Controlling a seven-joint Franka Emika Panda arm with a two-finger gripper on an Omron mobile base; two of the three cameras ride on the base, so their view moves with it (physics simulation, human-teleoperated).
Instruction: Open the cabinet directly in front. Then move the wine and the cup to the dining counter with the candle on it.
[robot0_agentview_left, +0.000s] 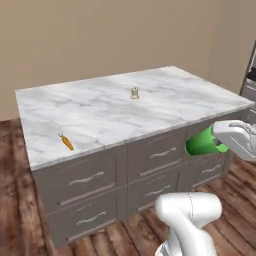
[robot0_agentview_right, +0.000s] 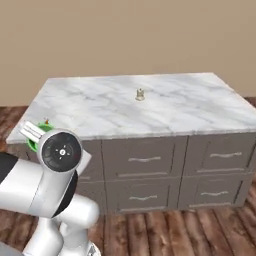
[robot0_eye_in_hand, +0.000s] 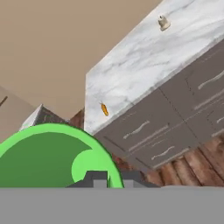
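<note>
- Ahead of you stands the dining counter (robot0_agentview_left: 100, 117), its white veined marble top over rows of dark drawers (robot0_agentview_left: 85, 180) with short silver handles, on a wooden plank floor (robot0_agentview_left: 15, 200) before a plain beige wall (robot0_agentview_left: 100, 35).
- On the marble you have a small candle (robot0_agentview_left: 134, 93) near the middle and a carrot (robot0_agentview_left: 67, 142) close to the front edge on the left end; the two lie well apart.
- Your gripper (robot0_agentview_left: 220, 142) is clenched on the cup (robot0_agentview_left: 202, 141), which is held on its side off the counter, in front of the drawer fronts at the right end in the left base view.
- The hand view looks into the cup's green mouth and shows the counter's near corner with the carrot beside it.
- The right base view shows just a green sliver of the cup behind the arm's joint.
- Broad bare marble lies between the candle and the front edge.
</note>
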